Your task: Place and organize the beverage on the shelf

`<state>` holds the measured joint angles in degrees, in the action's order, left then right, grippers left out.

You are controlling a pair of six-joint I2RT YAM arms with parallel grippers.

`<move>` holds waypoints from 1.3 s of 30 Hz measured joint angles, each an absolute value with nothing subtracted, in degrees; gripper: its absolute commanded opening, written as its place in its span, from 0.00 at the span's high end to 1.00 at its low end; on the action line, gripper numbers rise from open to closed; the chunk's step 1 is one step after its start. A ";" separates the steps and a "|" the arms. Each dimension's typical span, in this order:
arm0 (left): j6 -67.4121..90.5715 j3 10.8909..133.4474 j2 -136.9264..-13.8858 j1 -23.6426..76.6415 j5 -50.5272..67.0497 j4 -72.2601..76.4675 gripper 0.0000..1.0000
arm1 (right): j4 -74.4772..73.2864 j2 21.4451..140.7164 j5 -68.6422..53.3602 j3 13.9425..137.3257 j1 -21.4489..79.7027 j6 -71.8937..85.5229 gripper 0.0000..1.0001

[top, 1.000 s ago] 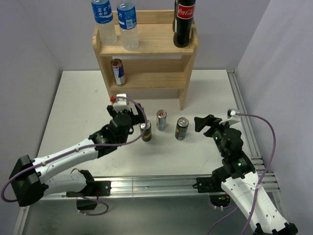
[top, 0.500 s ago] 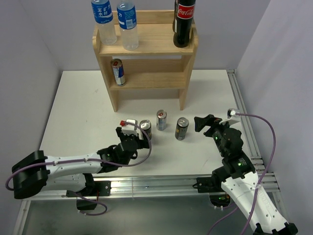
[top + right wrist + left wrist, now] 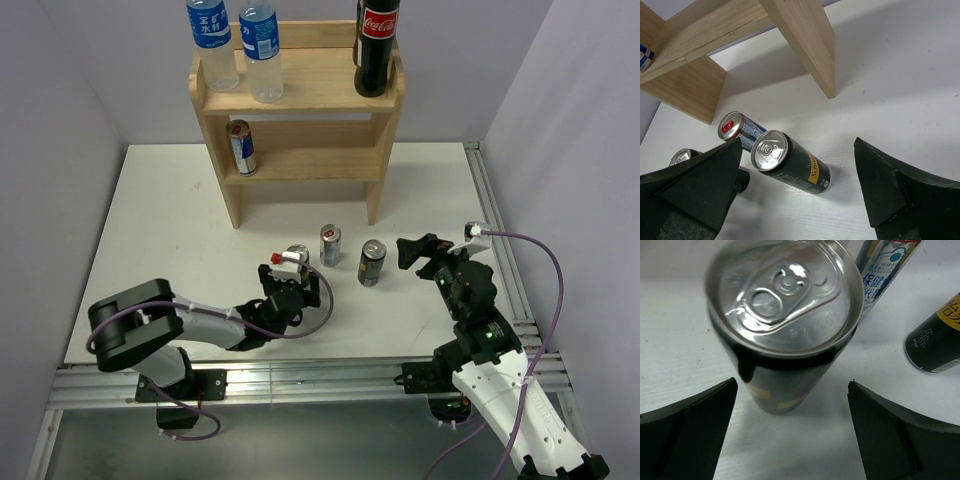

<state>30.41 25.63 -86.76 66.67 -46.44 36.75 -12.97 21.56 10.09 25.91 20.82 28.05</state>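
Note:
Three beverage cans stand on the white table. My left gripper (image 3: 298, 285) is low, just on the near side of the left dark can (image 3: 297, 254), open; the can (image 3: 785, 315) stands ahead of and between the spread fingers (image 3: 690, 430), untouched. A silver-blue can (image 3: 330, 245) and a second dark can (image 3: 372, 262) stand to its right. My right gripper (image 3: 413, 250) hovers open right of that dark can (image 3: 790, 162), holding nothing. The pale wood shelf (image 3: 300, 95) stands at the back.
On the shelf's top board stand two water bottles (image 3: 238, 45) at the left and a cola bottle (image 3: 377, 45) at the right. A red-blue can (image 3: 241, 147) stands on the lower tier's left end. A metal rail (image 3: 495, 240) runs along the table's right edge.
My left arm has folded back toward the near edge; its gripper has swung from the left side of the left dark can to its near side, staying open. The right arm has not moved.

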 measured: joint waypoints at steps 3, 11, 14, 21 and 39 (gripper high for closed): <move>29.34 26.68 -91.13 66.28 -46.65 40.05 0.07 | -12.97 21.56 10.11 25.91 20.82 28.05 0.00; 26.72 28.97 -95.35 64.60 -48.14 43.92 0.56 | -13.30 21.43 10.63 25.91 20.82 28.03 0.00; 25.96 29.10 -95.53 64.53 -48.47 43.83 0.76 | -13.32 21.37 10.90 25.91 20.82 28.03 0.00; 25.32 32.16 -94.00 64.55 -49.69 36.18 1.00 | -13.34 21.37 10.90 25.91 20.82 28.03 0.00; 12.53 75.33 -91.61 59.05 -38.09 14.15 1.00 | -12.91 21.37 10.37 25.91 20.86 28.12 0.00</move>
